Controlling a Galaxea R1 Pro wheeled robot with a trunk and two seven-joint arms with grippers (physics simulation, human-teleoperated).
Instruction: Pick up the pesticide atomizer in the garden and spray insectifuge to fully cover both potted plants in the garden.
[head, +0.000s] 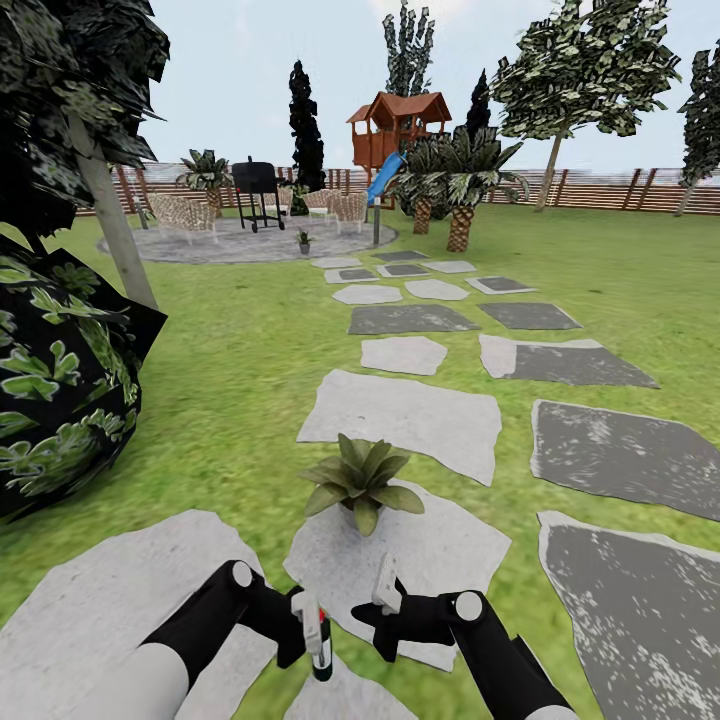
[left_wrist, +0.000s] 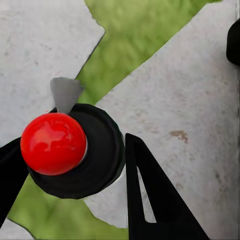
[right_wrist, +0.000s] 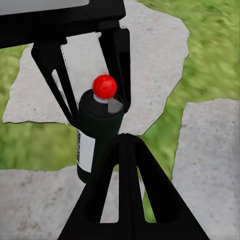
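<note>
The pesticide atomizer (head: 320, 640) stands upright, clamped between the left tool's (head: 300, 628) fingers, red top up. Straight ahead and near sits a potted plant (head: 361, 478) on a stepping stone (head: 440, 545); the second potted plant (head: 304, 240) lies well beyond, at the patio's (head: 200, 245) edge. The right tool (head: 385, 600), alongside, holds nothing; whether it is parted I cannot tell.
</note>
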